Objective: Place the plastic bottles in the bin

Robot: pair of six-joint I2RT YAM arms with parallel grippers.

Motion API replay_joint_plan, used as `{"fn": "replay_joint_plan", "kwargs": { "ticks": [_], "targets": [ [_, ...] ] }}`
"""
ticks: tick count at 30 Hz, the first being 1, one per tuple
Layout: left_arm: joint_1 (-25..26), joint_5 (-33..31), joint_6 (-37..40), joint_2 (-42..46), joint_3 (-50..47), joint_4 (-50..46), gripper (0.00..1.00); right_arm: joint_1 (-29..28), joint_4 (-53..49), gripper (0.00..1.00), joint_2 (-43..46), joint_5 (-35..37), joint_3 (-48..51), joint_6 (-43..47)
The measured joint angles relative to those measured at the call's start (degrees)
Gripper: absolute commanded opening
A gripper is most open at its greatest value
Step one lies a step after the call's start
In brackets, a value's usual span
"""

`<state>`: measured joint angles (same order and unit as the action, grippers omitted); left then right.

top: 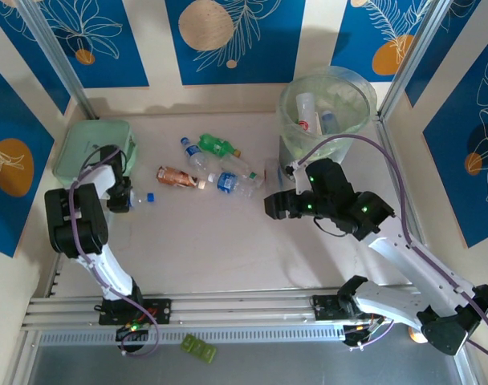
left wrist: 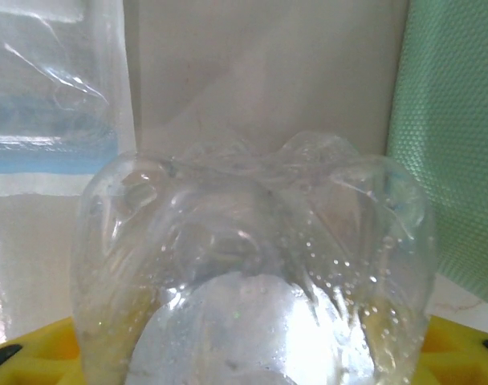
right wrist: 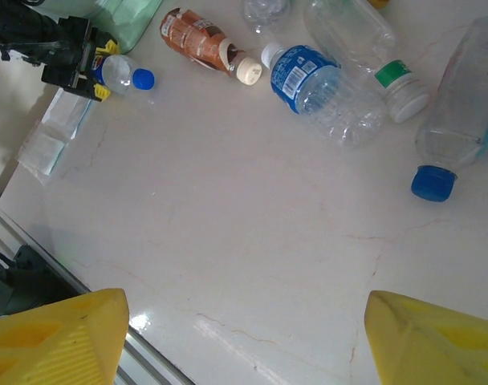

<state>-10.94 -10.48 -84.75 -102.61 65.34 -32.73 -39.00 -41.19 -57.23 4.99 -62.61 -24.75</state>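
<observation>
- The left tool (right wrist: 103,70) is found closed on the base end of a clear bottle (left wrist: 252,265), with yellow pads on either side of the body and the blue cap pointing toward the middle of the desk (top: 228,257)
- The base is judged to have been taken because it is the end nearest that arm
- This bottle is held low, just beside the green box (top: 91,148); whether it is lifted clear of the desk cannot be told
- The right tool (right wrist: 244,329) is open, with nothing between its fingers, and hangs over bare desk near the foot of the bin (top: 372,100)
- It is judged to be placed there so that the nearest loose bottles can be reached and the bin is close for the drop
- The bin stands upright at the far right corner, and a few bottles are seen inside it
- A brown bottle (top: 176,176), a blue-labelled bottle (top: 226,183), a green bottle (top: 216,146) and others lie on their sides in a cluster mid-desk, between the two arms
- The held bottle is well apart from the bin, so a long carry across the desk is judged necessary
</observation>
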Motion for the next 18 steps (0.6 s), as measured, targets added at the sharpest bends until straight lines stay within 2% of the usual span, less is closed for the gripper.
{"fn": "replay_joint_plan", "kwargs": {
  "ticks": [5, 12, 18],
  "targets": [
    [-0.1, 0.1, 1.7, 5.4, -0.3, -2.5, 0.49, -2.1, 0.0, 0.77, 0.1, 1.4, -0.7, -0.4],
    [0.2, 1.7, 4.0, 18.9, -3.5, -5.1, 0.46, -3.0, 0.0, 0.78, 0.8, 3.5, -1.1, -0.8],
    [4.8, 5.7, 6.9, 28.6, -4.7, -6.3, 0.36, -3.5, 0.5, 0.77, 1.3, 4.0, -1.5, -2.2]
  ]
}}
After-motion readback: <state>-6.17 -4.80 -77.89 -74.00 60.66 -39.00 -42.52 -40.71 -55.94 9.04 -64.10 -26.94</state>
